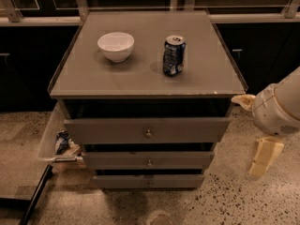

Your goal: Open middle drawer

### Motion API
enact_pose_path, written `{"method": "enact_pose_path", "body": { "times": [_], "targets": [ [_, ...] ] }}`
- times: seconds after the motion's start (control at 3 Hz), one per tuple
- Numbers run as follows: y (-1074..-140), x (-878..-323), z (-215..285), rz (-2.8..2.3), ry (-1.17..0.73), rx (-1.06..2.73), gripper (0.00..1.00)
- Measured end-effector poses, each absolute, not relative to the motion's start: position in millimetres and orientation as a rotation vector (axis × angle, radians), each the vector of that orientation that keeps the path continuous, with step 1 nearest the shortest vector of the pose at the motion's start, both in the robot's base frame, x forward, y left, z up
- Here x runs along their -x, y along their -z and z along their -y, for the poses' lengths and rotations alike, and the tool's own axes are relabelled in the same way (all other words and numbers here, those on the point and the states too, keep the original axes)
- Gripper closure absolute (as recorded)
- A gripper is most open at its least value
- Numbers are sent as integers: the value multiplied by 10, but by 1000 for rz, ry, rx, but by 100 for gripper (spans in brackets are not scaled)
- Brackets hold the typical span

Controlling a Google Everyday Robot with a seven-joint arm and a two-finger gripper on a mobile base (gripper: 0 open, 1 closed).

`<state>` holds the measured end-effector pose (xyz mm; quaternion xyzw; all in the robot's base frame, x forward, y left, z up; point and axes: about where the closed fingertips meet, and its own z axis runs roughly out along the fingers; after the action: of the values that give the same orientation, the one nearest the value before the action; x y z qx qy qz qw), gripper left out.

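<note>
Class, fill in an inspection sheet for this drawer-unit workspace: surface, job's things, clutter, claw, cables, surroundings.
Surface: grey cabinet top, holding a white bowl and an upright soda can.
Job's things: middle drawer with brass knob; nothing touches it.
Clutter: clear bin of packets on the floor, left of the drawers.
Claw: claw hangs right of the drawers, apart from them, pointing down.
Cables: nothing seen.
Surroundings: speckled floor; dark cabinets behind.
</note>
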<state>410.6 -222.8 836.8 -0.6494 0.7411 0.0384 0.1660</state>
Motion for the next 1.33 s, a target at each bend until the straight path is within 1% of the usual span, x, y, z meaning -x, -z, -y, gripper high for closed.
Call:
{"method": "enact_pose_path", "body": {
  "times": [0.33,0.67,1.0,1.33],
  "targets": [
    [-8183,-4014,2245,-2087,-154,1910,0],
    [-8182,-4012,2244,-2084,-154,1914,0],
    [-8032,-4026,2227,-2099,-194,1888,0],
    [-7580,-4078,2135,-2099,-282,1842,0]
  ]
}}
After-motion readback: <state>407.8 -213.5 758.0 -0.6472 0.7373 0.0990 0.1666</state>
